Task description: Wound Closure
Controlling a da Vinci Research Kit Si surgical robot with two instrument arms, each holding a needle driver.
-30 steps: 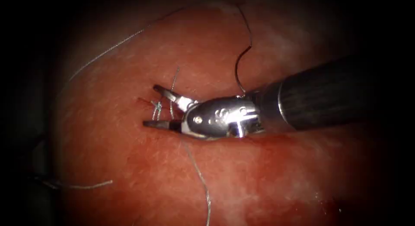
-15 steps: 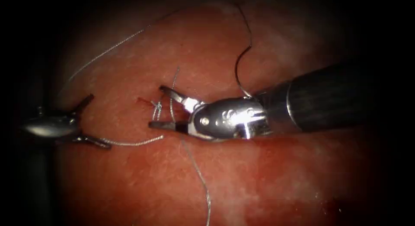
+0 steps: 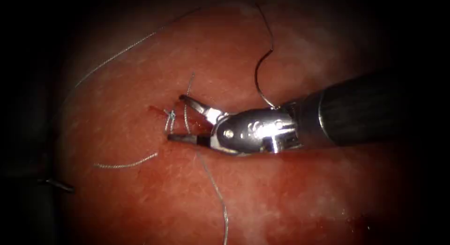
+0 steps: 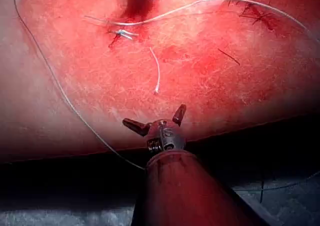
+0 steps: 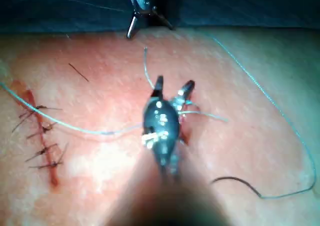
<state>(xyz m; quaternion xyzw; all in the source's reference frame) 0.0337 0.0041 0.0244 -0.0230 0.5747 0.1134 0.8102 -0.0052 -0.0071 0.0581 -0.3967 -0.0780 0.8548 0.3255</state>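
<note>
Right end effector (image 3: 180, 117) spread wide, empty, straddling the knot (image 3: 169, 115) at the cut (image 3: 157, 109). Needle (image 3: 260, 76) lies free on the tissue (image 3: 290, 193), beyond the knot, just behind the right end effector's wrist. Left end effector (image 4: 155, 119) splayed open, empty, near the tissue's edge.

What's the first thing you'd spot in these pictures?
The shiny right tool, its jaws wide open around a small knot on the cut in the red tissue, holding nothing. Behind it the curved needle lies loose on the tissue. The left tool waits open at the tissue's edge, empty.
</note>
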